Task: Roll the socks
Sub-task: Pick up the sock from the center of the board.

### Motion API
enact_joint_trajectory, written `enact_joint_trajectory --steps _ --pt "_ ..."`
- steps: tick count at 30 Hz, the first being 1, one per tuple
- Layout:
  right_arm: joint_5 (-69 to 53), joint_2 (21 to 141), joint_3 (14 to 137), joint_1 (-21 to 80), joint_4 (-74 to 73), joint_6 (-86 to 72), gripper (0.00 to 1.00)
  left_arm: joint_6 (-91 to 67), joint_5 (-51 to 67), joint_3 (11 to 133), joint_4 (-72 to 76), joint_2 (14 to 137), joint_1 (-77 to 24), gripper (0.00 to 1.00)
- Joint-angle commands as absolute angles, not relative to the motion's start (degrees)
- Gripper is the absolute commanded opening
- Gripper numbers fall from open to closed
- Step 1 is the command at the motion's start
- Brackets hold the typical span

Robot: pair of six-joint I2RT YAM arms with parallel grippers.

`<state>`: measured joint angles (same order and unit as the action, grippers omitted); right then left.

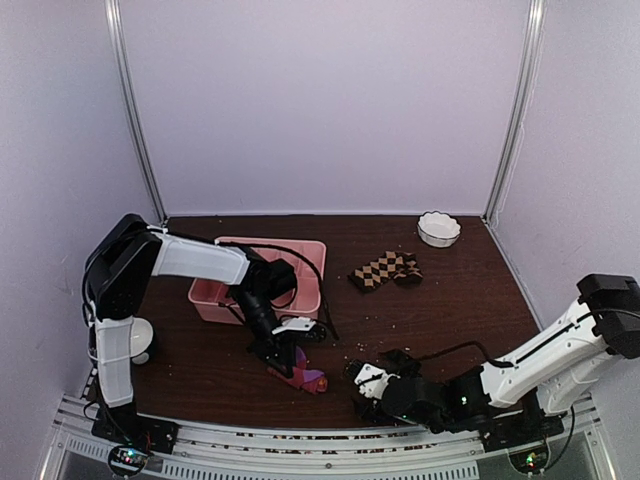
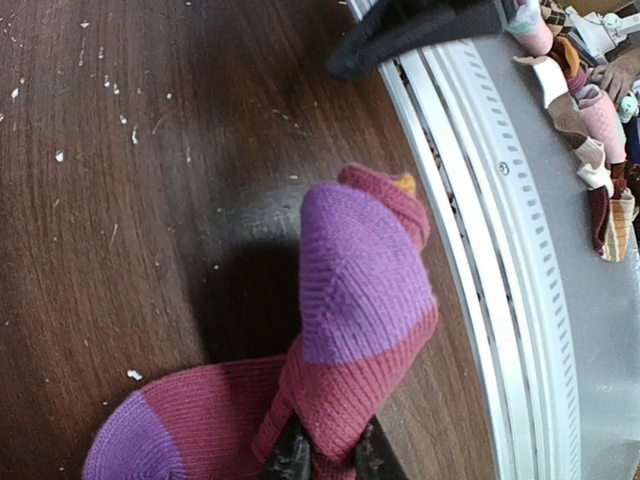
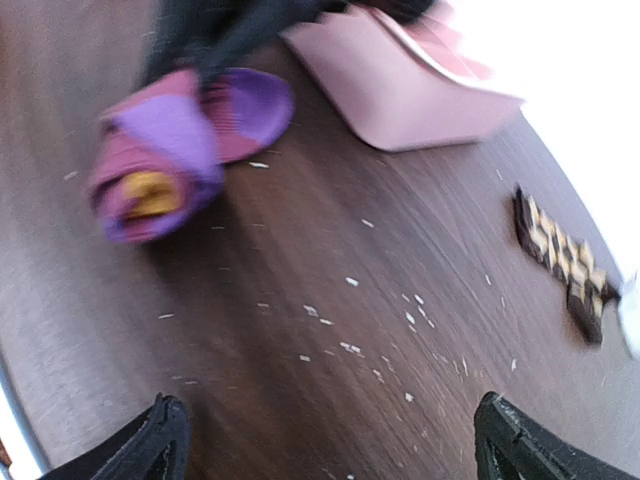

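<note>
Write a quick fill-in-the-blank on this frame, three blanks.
1. The left hand pinches the magenta sock, whose toe is ____.
2. The right hand stands ____, holding nothing.
3. In the top view, the checkered sock lies ____ of the pink tray.
Missing: purple; open; right.

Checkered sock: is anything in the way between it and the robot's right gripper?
Nothing visible. Between the open right gripper and the checkered sock lies only bare table with white crumbs; the pink sock sits off to the side.
</note>
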<state>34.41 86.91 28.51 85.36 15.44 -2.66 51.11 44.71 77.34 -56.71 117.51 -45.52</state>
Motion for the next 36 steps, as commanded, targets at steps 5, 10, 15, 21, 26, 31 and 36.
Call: enact_joint_trajectory --steps 5,10,15,21,26,31,36 --pt "37.90 91.79 37.67 89.47 15.75 25.17 1.00 54.11 48.90 80.77 -63.67 118.87 -44.65 0.11" --pt "36.11 97.81 43.39 89.00 16.95 35.96 0.99 54.53 49.22 82.27 -65.57 120.00 -44.65 0.11" --pt "35.85 102.81 48.03 87.66 15.62 41.12 0.97 54.93 49.31 82.70 -66.51 120.55 -44.66 0.11" --pt "39.83 107.64 53.77 85.21 14.68 44.99 0.72 55.35 49.84 83.07 -67.61 120.61 -44.65 0.11" --pt "42.89 111.92 59.00 84.65 11.62 46.90 0.45 56.26 50.60 83.99 -69.39 120.65 -44.65 0.11" --pt "43.45 112.86 62.13 84.41 5.23 39.95 0.13 54.73 51.90 85.51 -70.11 119.71 -43.54 0.16" --pt "49.49 111.54 61.49 83.85 6.44 31.20 0.00 50.33 49.75 88.85 -70.31 114.54 -40.46 0.96"
